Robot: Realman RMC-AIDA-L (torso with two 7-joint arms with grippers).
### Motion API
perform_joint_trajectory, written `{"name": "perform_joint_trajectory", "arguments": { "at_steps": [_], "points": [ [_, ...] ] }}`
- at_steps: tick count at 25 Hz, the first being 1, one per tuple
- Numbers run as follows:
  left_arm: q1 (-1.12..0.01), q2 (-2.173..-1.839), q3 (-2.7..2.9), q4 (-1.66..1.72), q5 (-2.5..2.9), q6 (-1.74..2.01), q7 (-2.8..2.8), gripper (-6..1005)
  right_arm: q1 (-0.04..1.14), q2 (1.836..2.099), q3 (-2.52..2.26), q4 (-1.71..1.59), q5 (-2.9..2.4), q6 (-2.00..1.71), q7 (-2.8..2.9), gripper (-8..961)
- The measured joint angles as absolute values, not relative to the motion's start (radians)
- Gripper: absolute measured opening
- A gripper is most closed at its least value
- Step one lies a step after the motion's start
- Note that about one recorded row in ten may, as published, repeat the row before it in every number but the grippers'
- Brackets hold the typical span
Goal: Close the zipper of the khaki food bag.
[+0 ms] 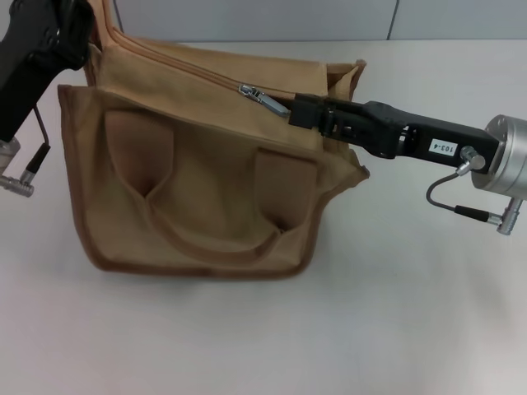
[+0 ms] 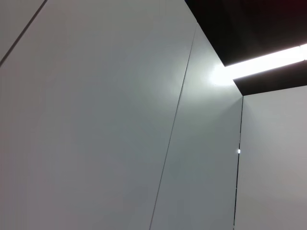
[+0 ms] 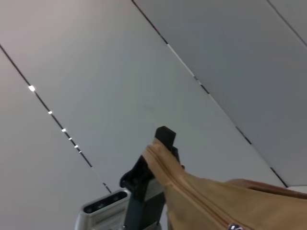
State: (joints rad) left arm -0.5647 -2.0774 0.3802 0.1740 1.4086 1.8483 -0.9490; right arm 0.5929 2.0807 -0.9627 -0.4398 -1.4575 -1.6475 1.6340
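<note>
The khaki food bag (image 1: pixel 206 189) stands on the table at centre left, its front handle (image 1: pixel 216 245) hanging down the near side. The zipper (image 1: pixel 189 66) runs along the top panel from the far left corner to a silver pull tab (image 1: pixel 262 99). My right gripper (image 1: pixel 298 111) reaches in from the right, part open at the end of that tab. At the bag's far left corner my left gripper (image 1: pixel 82 37) is shut on the fabric. The right wrist view shows the zipper (image 3: pixel 192 191) rising to the left gripper (image 3: pixel 160 143). Only wall and ceiling show in the left wrist view.
The white table (image 1: pixel 412 313) stretches out in front of the bag and to its right. Grey wall panels (image 1: pixel 288 16) stand behind the bag. A ceiling light (image 2: pixel 268 60) shows in the left wrist view.
</note>
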Motion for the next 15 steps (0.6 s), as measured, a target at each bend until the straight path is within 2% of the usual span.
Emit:
{"name": "perform_joint_trajectory", "arguments": {
  "at_steps": [15],
  "points": [
    [-0.567, -2.077, 0.38, 0.171, 1.411, 1.837, -0.934, -1, 0.621, 2.079, -0.979, -0.447, -1.487, -1.597, 1.737, 364]
  ]
}}
